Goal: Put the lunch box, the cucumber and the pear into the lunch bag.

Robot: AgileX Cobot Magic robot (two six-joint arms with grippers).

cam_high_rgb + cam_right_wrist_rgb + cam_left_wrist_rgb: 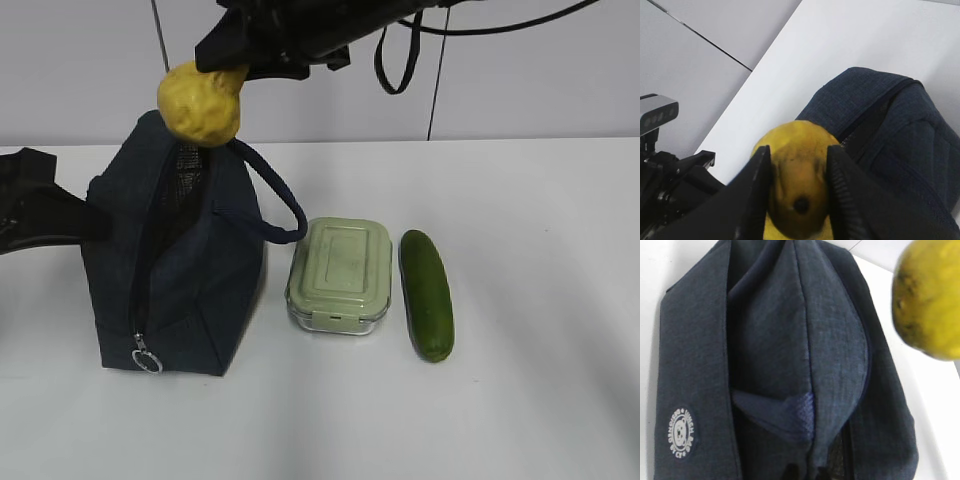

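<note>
Right fingers [792, 187] pinch the lumpy yellow pear [200, 103] over the navy fabric lunch bag [175, 270]; left fingers are pressed together. Centre it above the zipper gap before lowering.

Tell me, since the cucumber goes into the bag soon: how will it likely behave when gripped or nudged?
The cucumber lies alone on the bare table, round-bodied and straight, so a sideways nudge would probably roll it. Its skin looks smooth and glossy, so it may slip between the fingers unless gripped mid-length. It looks thick and rigid, so it likely won't droop when lifted.
</note>
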